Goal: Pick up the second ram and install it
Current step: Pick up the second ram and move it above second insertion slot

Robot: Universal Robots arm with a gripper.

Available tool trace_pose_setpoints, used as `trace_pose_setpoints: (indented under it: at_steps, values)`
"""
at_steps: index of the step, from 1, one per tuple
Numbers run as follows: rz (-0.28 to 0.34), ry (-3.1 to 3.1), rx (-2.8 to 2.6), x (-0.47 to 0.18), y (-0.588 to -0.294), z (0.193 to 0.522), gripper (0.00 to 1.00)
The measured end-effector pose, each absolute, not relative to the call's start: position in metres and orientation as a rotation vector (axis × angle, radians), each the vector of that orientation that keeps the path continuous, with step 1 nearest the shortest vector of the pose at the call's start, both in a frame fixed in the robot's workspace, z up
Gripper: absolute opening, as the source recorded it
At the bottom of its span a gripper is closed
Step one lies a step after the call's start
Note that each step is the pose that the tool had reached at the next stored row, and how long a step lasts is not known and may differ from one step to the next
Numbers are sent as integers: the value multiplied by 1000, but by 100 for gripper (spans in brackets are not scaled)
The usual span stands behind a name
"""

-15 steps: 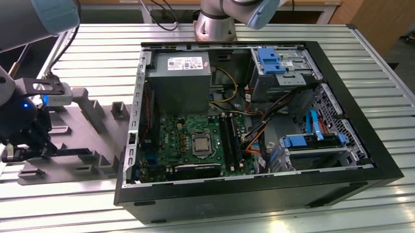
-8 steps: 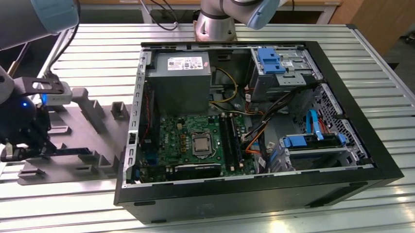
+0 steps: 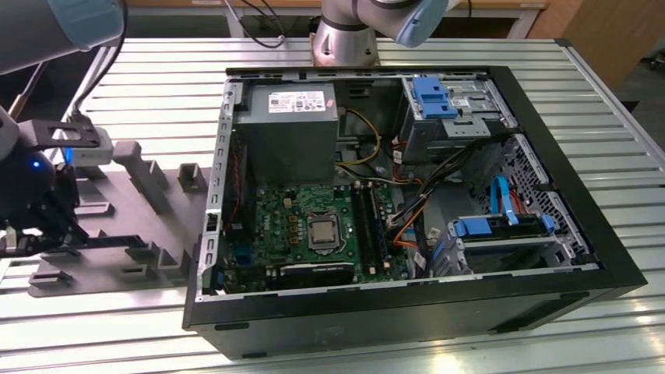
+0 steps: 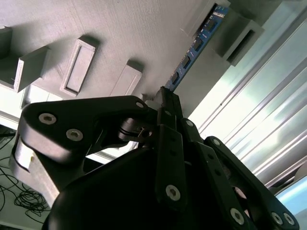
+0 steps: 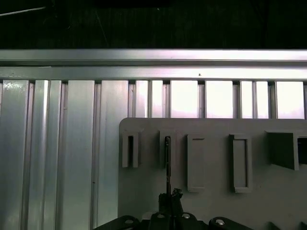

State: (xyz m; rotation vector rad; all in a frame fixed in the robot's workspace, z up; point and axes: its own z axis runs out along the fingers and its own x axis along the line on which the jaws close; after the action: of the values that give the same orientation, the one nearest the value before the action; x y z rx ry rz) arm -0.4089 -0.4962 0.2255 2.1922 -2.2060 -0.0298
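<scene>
silver slatted table (image 3: pixel 156 78) carries a grey tray (image 3: pixel 124 234). in the exterior view the tray sits at about 9 o'clock from the open computer case (image 3: pixel 416 312).

the second ram (image 4: pixel 196 43) is a thin blue stick. it stands on its edge in the tray, with its far end tucked in a grey holder block (image 4: pixel 235 28). the first wrist view looks along its thin edge (image 5: pixel 167 163).

the pincer (image 4: pixel 162 96) is squeezed narrow on the near end of the stick and seems to be holding it.

i think the job right now is picking the stick up. to do it well, the grip should stay even on both flat sides. the lift should go straight out of the block, not sideways, so the stick does not bend or scrape. it should also stay upright, ready for the long black slots (image 3: pixel 369 222) on the green board (image 3: pixel 301 210).
</scene>
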Motion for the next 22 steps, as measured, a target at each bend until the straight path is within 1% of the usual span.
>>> trace_pose_setpoints:
  at_steps: [22]
  values:
    - [-30, -2206, 2192, -409, -496, 239, 11]
